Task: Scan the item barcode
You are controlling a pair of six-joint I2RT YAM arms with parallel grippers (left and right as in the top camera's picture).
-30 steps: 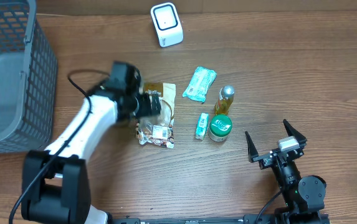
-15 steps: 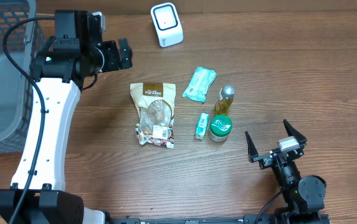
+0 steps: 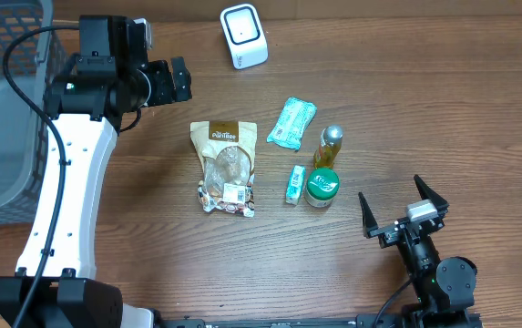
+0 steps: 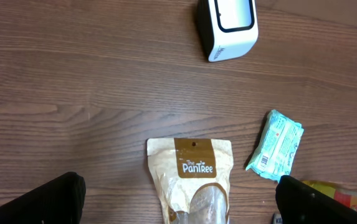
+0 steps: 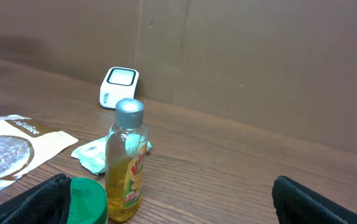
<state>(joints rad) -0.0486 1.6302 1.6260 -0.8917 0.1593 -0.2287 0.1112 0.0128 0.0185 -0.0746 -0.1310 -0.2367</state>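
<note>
Snack pouch (image 3: 225,169) lies flat at centre, left of the bottle (image 3: 330,146) and nearer than the scanner (image 3: 243,35). Judged light, soft, crinkly, contents crushable; best taken by the sealed top edge. Left gripper (image 3: 171,80) hangs far-left of it, jaws wide, empty. Right gripper (image 3: 390,189), near right, is likewise spread and empty.

We read "The PanTree" in white on the brown band of the snack pouch (image 4: 190,168). On the yellow bottle (image 5: 127,168) we make out red lettering beginning "Vi"; the rest is unclear. The teal packet's (image 4: 276,144) print is too small for us.
</note>
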